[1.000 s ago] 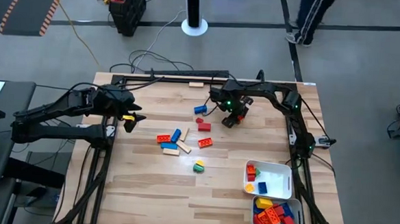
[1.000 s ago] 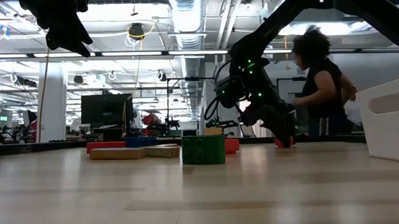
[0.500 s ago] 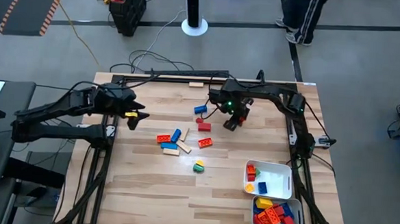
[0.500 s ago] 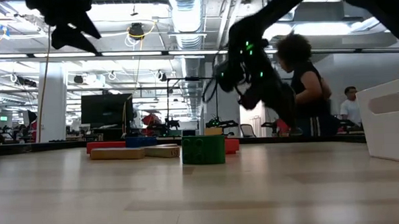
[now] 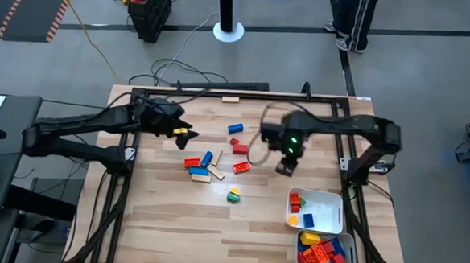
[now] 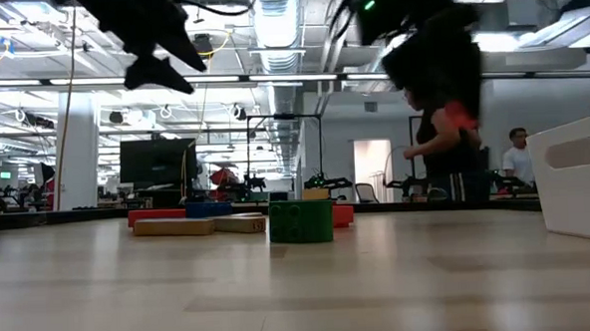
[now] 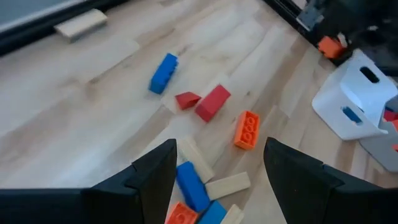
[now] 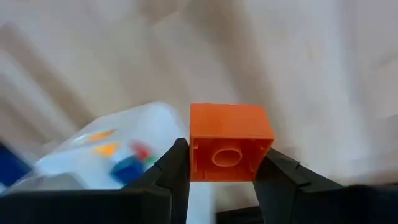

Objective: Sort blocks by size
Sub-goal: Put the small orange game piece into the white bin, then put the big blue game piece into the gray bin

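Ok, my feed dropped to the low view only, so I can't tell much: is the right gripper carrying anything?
Observer: Yes. The right gripper is shut on a small orange block.
Operator: Where is it over the table?
Observer: In the high view the right gripper is above bare wood, just short of the upper white tray.
Operator: And the left one?
Observer: The left gripper is open and empty, above the loose blocks; a blue block lies between its fingers in its wrist view.
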You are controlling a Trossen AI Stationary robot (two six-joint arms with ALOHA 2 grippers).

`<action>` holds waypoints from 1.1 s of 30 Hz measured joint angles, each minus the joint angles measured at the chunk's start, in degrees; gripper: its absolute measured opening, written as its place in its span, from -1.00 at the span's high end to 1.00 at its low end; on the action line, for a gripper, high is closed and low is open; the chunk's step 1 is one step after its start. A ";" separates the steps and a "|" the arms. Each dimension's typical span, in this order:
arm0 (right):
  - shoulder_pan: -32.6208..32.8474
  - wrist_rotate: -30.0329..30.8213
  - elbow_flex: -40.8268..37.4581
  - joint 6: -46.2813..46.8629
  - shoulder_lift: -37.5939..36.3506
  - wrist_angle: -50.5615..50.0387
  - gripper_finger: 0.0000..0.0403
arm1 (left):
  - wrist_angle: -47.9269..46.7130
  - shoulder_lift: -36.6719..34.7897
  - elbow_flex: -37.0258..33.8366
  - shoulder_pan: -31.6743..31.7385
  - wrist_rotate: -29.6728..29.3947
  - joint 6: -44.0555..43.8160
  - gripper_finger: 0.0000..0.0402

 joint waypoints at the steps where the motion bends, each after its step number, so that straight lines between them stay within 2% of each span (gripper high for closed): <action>1: 1.42 -0.97 -2.04 1.83 -2.01 0.93 0.20 | 1.14 1.23 0.00 -0.53 0.20 -0.09 -0.16; 6: 9.74 -3.03 -11.11 11.41 -11.71 5.81 0.19 | 8.82 7.21 0.00 -2.92 0.30 -1.86 -0.16; 10: 17.64 -4.38 -17.32 16.28 -16.75 11.68 0.19 | 14.92 12.39 0.00 -3.48 0.31 -3.68 -0.16; 15: 26.63 -4.43 -21.17 21.51 -18.71 14.93 0.16 | 21.46 18.52 0.01 -3.46 0.79 -7.53 -0.16; 19: 31.81 -1.07 -21.38 26.79 -17.62 15.34 -0.01 | 21.36 23.33 2.46 -3.46 0.78 -8.12 -0.16; 26: 33.55 -2.06 -21.38 29.50 -17.96 14.98 -0.46 | 15.76 33.05 10.13 -3.02 0.27 -3.94 -0.16; 30: 33.49 -1.85 -19.49 30.83 -20.42 11.13 -0.57 | 11.88 37.84 15.36 -1.41 -0.10 0.26 -0.16; 33: 32.99 3.39 -17.35 32.16 -22.60 10.29 -0.58 | 9.70 41.00 18.36 0.35 -0.85 3.75 -0.16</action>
